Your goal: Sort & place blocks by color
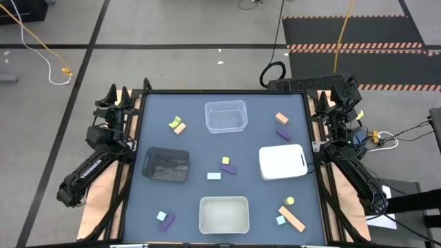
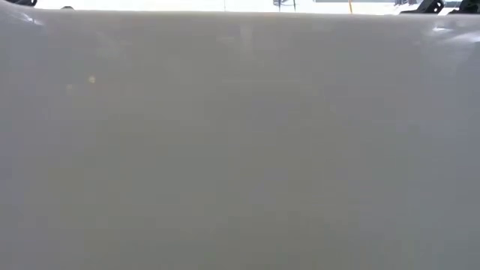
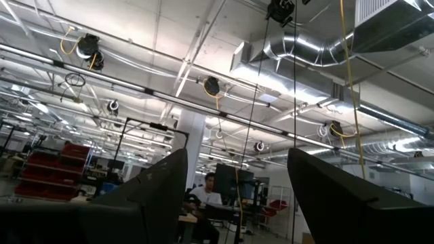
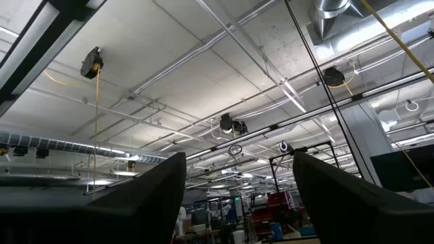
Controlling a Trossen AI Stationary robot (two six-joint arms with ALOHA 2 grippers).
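Four trays lay on the dark table [image 1: 255, 148], and taking the white tray [image 1: 282, 162] as landmark, the blocks were scattered round it: an orange block [image 1: 281, 118] and a purple block [image 1: 283, 134] just beyond it toward the far edge, a yellow cube [image 1: 225, 160], a purple bar [image 1: 229, 169] and a light teal block [image 1: 213, 176] near it toward the table's middle, and a yellow disc [image 1: 289, 200], a teal cube [image 1: 280, 220] and an orange bar [image 1: 292, 218] nearer the front edge. Both arms sat folded at the table's sides, well apart from it. The left hand [image 3: 234, 203] and the right hand [image 4: 237, 203] pointed up at the ceiling, fingers spread, holding nothing.
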